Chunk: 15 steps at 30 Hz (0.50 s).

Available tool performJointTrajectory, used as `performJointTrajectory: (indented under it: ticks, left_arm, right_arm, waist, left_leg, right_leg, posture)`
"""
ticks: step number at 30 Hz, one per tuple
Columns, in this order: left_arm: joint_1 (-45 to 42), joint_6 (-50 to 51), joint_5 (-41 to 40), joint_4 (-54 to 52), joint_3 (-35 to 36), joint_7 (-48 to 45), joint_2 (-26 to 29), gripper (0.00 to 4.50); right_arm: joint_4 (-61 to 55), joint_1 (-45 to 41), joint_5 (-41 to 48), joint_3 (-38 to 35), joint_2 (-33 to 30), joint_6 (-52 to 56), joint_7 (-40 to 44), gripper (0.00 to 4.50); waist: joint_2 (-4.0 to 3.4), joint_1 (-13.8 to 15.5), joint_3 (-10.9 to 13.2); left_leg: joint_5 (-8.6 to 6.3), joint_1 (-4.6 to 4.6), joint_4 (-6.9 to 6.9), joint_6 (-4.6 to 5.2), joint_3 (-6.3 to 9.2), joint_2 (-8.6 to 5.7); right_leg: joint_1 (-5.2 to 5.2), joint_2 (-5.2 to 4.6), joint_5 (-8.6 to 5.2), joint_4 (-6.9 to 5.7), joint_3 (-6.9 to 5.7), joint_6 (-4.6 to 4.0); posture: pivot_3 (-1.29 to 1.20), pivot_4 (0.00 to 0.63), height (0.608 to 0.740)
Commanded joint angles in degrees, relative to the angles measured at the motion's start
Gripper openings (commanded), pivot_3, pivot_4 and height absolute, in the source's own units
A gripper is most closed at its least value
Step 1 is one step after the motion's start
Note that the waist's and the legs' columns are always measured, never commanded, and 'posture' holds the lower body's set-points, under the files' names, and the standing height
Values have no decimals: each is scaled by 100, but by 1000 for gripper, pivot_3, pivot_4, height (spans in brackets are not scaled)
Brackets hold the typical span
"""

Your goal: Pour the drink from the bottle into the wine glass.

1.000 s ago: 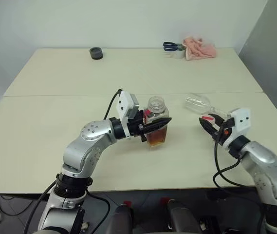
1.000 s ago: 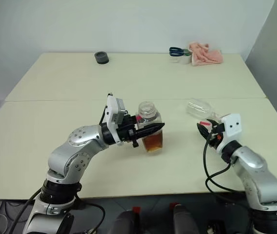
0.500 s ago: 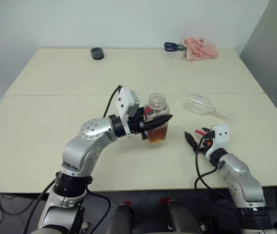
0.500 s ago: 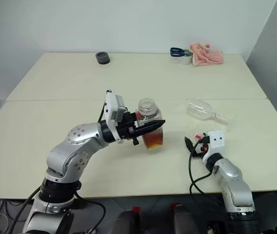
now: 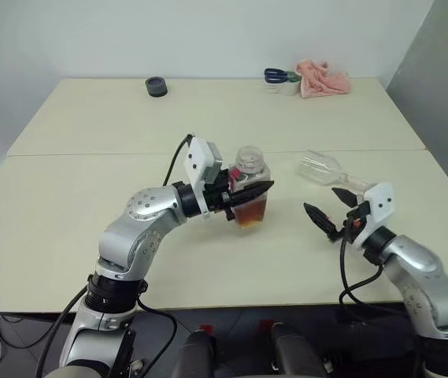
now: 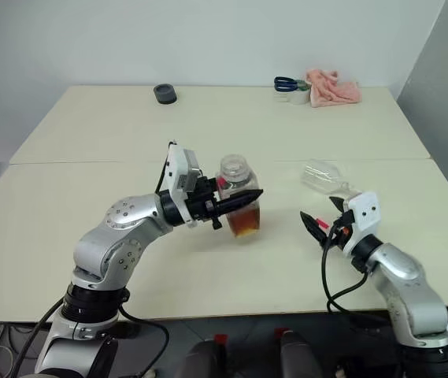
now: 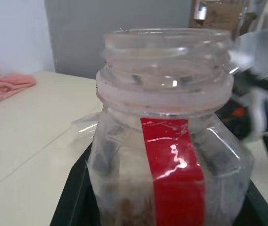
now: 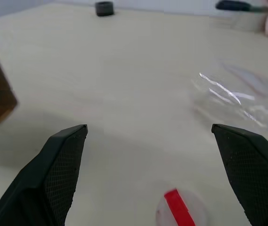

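**Bottle held uncapped; wine glass lying on its side**

The bottle [image 5: 249,187] is being gripped by the closed jaws of the left gripper [image 5: 249,194] and is being held upright, apparently just clear of the surface [image 5: 90,181] near its middle. Its wide neck is being presented open, with no cap fitted. The drink [image 5: 250,213] is being carried in the lower part of the bottle, and a red label strip [image 7: 174,174] is being shown down its side.

The right gripper [image 5: 334,211] is being held to the right of the bottle, apart from it, with its jaws spread wide and nothing between them. A cap [image 8: 181,209] with a red stripe is being seen lying on the surface below those jaws.

The wine glass [image 5: 327,170] is being seen lying on its side on the surface, just beyond the right gripper.
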State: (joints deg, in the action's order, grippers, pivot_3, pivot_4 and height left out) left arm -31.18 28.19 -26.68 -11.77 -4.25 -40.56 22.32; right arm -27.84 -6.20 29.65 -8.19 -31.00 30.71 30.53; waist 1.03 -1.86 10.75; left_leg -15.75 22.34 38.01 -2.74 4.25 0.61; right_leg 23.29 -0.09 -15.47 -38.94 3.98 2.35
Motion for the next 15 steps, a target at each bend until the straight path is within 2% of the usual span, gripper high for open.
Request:
performJointTrajectory:
  ticks: [1, 4, 6, 10, 15]
  left_arm:
    - [-346, -577, 682, 661, 396, 800, -15, 1730]
    - [-670, -1157, 1253, 1566, 603, 1549, -72, 1730]
    - [-903, -1499, 1518, 2118, 765, 1991, -117, 1730]
    - [-1277, -2180, 1834, 3078, 1070, 2694, -194, 1730]
    - [-1440, -3021, 1938, 4113, 1352, 3139, -300, 1730]
  right_arm:
    - [-744, -257, 1136, -259, -450, 591, 636, 4491]
    - [-770, -980, 1991, -395, -770, 1117, 731, 4491]
    - [-648, -1548, 2255, -329, -787, 1310, 627, 4491]
    - [-479, -2230, 2356, -5, -585, 1466, 476, 4491]
    - [-344, -2329, 2026, 342, -422, 1301, 567, 4491]
  waist:
    - [0, 1, 0]
    - [1, -11, 1]
    - [2, -5, 1]
    - [5, 21, 0]
    - [5, 27, 0]
  left_leg:
    - [0, 0, 1, 0, 3, 0]
    - [-1, -1, 2, 1, 2, -1]
    - [0, -1, 2, 1, 2, -1]
    - [0, 19, 4, 1, 22, -1]
    - [0, 42, 5, 1, 26, -14]
  right_leg:
    - [-2, 0, 0, 1, -2, 0]
    - [-3, 0, 1, 2, -2, 0]
    - [-3, 0, 1, 1, -3, -1]
    - [1, -4, 2, 7, -28, -2]
    - [16, -41, 2, 8, -37, -2]
  posture:
    - [0, 150, 740]
    - [0, 150, 740]
    - [0, 150, 740]
    - [0, 150, 740]
    - [0, 150, 740]
